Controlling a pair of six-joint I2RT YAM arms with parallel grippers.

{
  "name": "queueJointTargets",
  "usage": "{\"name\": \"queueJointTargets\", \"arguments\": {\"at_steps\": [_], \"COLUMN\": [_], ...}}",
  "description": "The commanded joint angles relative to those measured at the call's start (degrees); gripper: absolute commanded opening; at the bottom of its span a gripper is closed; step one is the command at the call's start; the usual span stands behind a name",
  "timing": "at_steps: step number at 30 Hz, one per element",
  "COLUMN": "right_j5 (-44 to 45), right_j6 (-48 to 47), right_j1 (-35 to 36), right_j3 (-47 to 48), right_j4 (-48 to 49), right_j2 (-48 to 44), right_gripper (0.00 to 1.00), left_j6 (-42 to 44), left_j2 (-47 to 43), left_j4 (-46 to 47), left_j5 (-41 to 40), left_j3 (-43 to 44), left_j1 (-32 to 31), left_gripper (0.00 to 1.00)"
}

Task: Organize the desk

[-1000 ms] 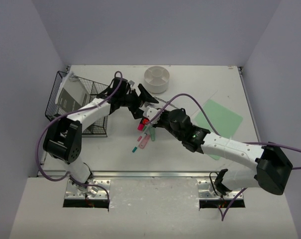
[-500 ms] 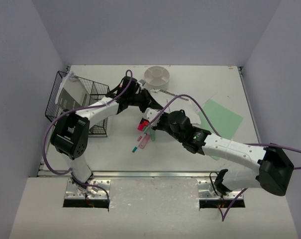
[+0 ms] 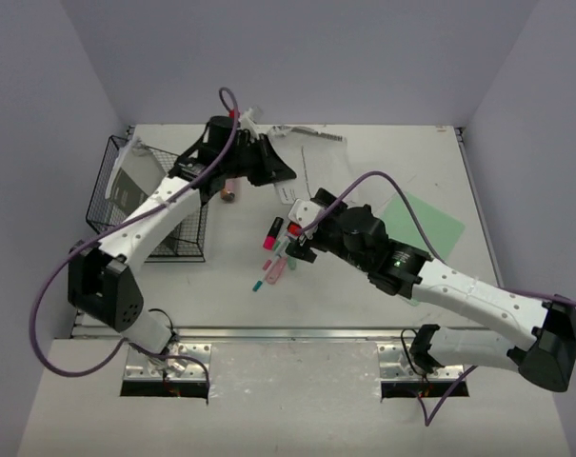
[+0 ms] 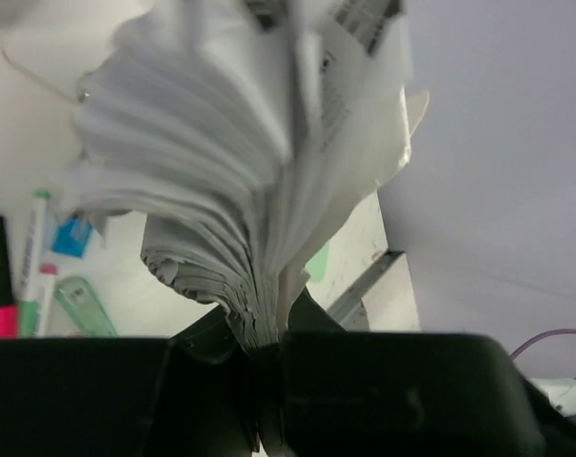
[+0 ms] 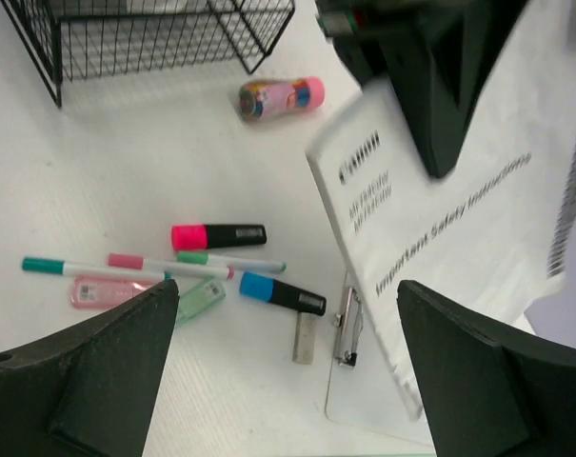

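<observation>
1. The left hand (image 3: 267,169) is clamped shut on a thick sheaf of papers (image 4: 230,190). It pinches one edge and holds them up off the table (image 3: 383,152). The thin, floppy printed leaves fan out beyond the fingers.
2. The right hand (image 5: 288,381) hangs with its fingers spread wide, holding nothing, right above a scatter of pens (image 5: 173,267).
3. The table lies beneath both hands: flat, smooth and off-white, with the clutter near its middle.
4. The key relation is that the pens lie just under the right hand, clearly the nearer one. Their long axes run roughly along the line from finger to finger, so I'd say the wrist must turn before it can close across one.
5. The wire basket (image 3: 107,190) sits back towards the left hand's own base and to its left. It looks a likely home for the papers.
6. The pink marker (image 5: 216,235) is stubby hard plastic with a black body. The pink bottle (image 5: 281,97) lies on its side and is round, so it may roll.
</observation>
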Motion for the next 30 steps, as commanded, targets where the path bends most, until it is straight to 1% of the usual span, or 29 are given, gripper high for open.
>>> {"name": "queueJointTargets", "arguments": {"at_steps": [1,2,3,5,7,10,12,15,19,21,22,23,25,27,30], "right_j5": [-0.02,0.46,0.71,1.47,2.35,2.04,1.58,0.89,-0.15,-1.55,-1.99,-2.51,-3.04,-3.13,-4.07], "right_j6": [4.15,4.16,3.95,3.33,2.76,2.86,2.71,2.40,2.49,2.23,2.22,2.30,2.09,2.05,1.33], "right_j1": [-0.01,-0.25,-0.61,-1.10,-1.52,-2.18,-2.25,-2.30,-2.25,-2.21,-2.29,-2.30,-2.30,-2.25,-2.21], "right_j3": [4.21,4.30,4.25,3.95,3.61,3.93,4.43,6.21,7.43,7.99,8.25,8.67,9.06,9.93,10.82], "right_j4": [-2.67,-2.97,-3.13,-3.09,-3.01,-4.03,-4.92,-6.31,-7.00,-8.32,-9.08,-10.11,-11.52,-12.78,-14.56], "right_j2": [-6.27,-7.01,-7.82,-8.60,-8.93,-8.59,-7.90,-5.22,-2.42,-1.23,-0.80,-0.44,0.38,1.77,2.75], "right_gripper": [0.97,0.98,0.98,0.98,0.98,0.98,0.98,0.98,0.97,0.97,0.96,0.95,0.95,0.94,0.94], "left_j6": [18.60,21.52,26.67,34.00,42.90,50.92,54.57,60.39,64.73,65.25,64.85,64.41,62.67,60.66,58.75], "left_j2": [-13.17,-14.77,-17.09,-19.80,-25.20,-30.02,-32.72,-33.57,-31.02,-27.79,-26.57,-25.35,-22.78,-18.16,-16.22], "left_j4": [-2.26,-3.96,-6.56,-11.69,-16.94,-21.78,-26.45,-32.29,-41.74,-45.97,-47.19,-48.73,-51.77,-56.32,-56.47], "left_j5": [1.40,2.14,4.03,2.38,-5.42,-12.43,-17.76,-22.80,-28.99,-31.89,-34.86,-35.77,-36.10,-36.70,-40.24], "left_j3": [6.84,7.76,8.19,10.18,10.85,11.17,11.46,13.43,17.77,20.97,22.01,24.49,27.80,31.50,31.65], "left_j1": [5.74,7.62,8.56,9.56,10.14,11.31,11.43,11.43,11.43,11.43,11.43,11.43,11.43,11.43,11.50], "left_gripper": [0.00,0.00,0.00,0.00,0.00,0.00,0.00,0.00,0.00,0.00,0.00,0.00,0.00,0.00,0.00]}}
